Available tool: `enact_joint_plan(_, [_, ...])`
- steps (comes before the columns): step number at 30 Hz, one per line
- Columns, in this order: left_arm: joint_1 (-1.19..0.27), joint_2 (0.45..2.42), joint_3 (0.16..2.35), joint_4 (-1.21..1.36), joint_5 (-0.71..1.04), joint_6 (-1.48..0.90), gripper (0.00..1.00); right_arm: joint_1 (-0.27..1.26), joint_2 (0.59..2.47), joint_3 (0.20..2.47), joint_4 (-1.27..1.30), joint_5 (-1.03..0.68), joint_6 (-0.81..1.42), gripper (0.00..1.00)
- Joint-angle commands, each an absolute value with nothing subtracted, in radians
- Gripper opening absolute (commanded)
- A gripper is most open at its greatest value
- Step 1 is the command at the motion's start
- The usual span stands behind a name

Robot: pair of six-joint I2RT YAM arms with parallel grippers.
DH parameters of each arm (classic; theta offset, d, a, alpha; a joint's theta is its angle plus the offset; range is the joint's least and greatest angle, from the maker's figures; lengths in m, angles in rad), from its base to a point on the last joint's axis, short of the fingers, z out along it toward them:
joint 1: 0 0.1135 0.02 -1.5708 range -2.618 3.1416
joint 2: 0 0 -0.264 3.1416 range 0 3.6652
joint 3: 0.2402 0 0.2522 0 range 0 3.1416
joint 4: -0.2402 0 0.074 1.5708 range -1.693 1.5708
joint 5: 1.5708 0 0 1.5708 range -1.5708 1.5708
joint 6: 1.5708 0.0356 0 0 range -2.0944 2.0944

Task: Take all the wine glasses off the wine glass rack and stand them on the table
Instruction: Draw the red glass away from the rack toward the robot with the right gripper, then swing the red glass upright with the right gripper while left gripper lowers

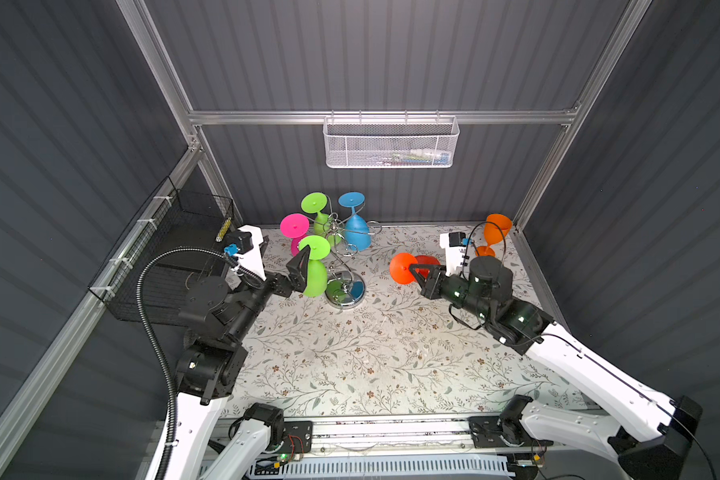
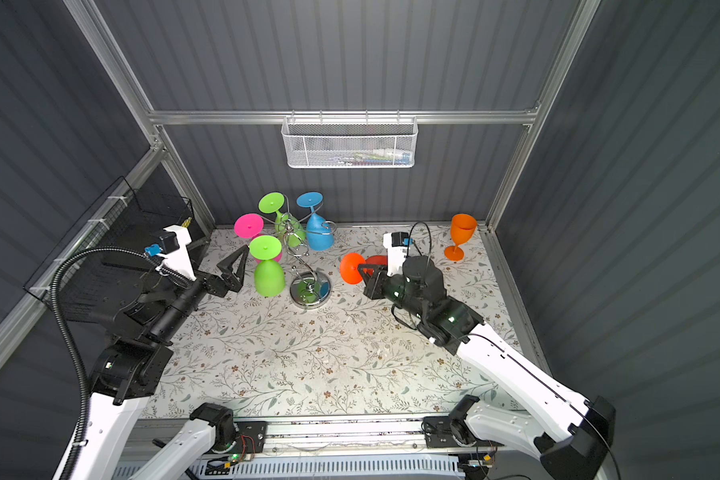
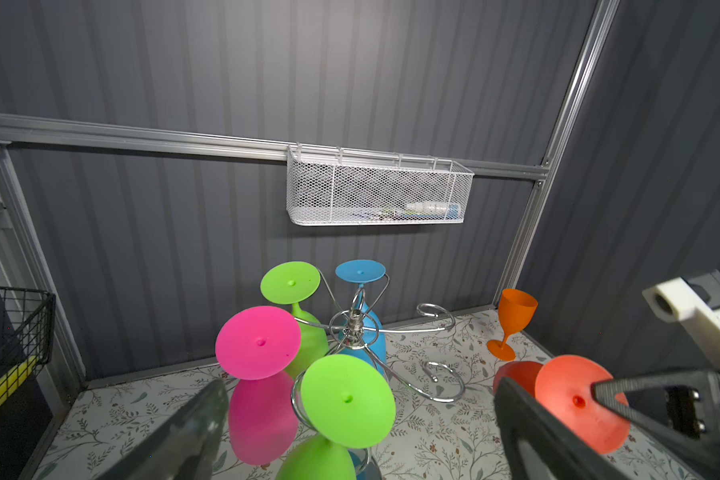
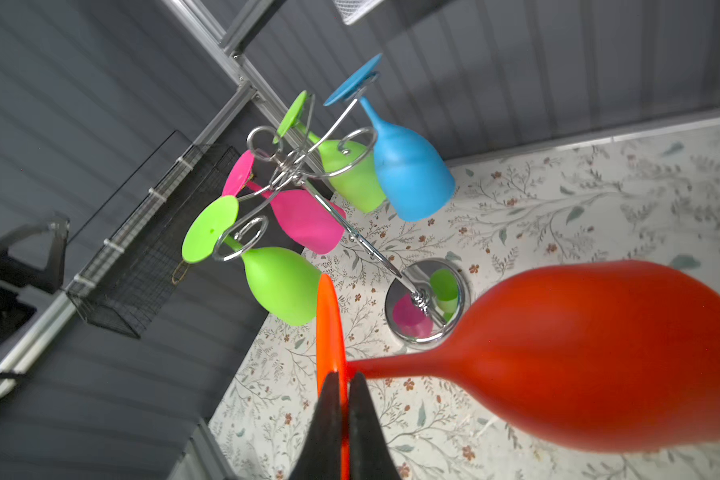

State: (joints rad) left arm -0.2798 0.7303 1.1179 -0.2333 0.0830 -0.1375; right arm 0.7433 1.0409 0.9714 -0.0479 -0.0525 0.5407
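The white mesh basket hooked on the back rail has a few small things lying in its bottom, one like a pale bottle; I can't make out the rest. The black wire basket on the left wall holds something yellow.

The wine glass rack stands at the back of the bench with four glasses hanging bowl-down from its arms: a near green glass, a pink glass, a far green glass and a blue glass. An orange glass stands upright in the back right corner.

The red wine glass is off the rack, in the air to its right, lying on its side. The right tool is pinched tight on the edge of its foot.

The left tool stands wide, holding nothing, just beside the near green glass.
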Motion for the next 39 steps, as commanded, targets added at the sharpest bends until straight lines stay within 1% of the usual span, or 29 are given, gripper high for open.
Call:
enact_joint_plan(1, [-0.273,0.708,1.169,-0.345,0.044,-0.270,0.99,0.805,0.989,0.859,0.111,-0.032,0.214,0.00])
enact_joint_plan(6, [-0.273,0.665,1.246,-0.574,-0.018,-0.463,0.99,0.894,0.958,0.750,0.205,0.001,0.061,0.00])
enact_joint_plan(11, [-0.273,0.625,1.278,-0.874,-0.095,-0.658,0.98,1.006,0.965,0.664,0.306,0.091,-0.099,0.00])
enact_joint_plan(13, [-0.273,0.614,1.270,-0.961,-0.095,-0.722,0.96,1.042,0.977,0.628,0.360,0.119,-0.166,0.00])
enact_joint_plan(17, [-0.273,0.590,1.214,-1.048,-0.046,-0.830,0.95,1.120,1.019,0.571,0.470,0.191,-0.297,0.00])
enact_joint_plan(23, [-0.273,0.587,1.123,-1.119,0.027,-1.017,0.89,1.215,1.112,0.533,0.612,0.311,-0.461,0.00])
enact_joint_plan(25, [-0.273,0.588,1.094,-1.131,0.057,-1.074,0.85,1.243,1.172,0.532,0.652,0.348,-0.510,0.00])
enact_joint_plan(31, [-0.273,0.549,0.989,-1.082,0.128,-1.247,0.76,1.289,1.247,0.542,0.709,0.383,-0.594,0.00])
enact_joint_plan(35, [-0.273,0.567,0.967,-1.073,0.159,-1.303,0.74,1.309,1.289,0.551,0.728,0.408,-0.650,0.00])
enact_joint_plan(39, [-0.273,0.581,0.906,-1.023,0.208,-1.353,0.68,1.337,1.329,0.559,0.753,0.421,-0.686,0.00])
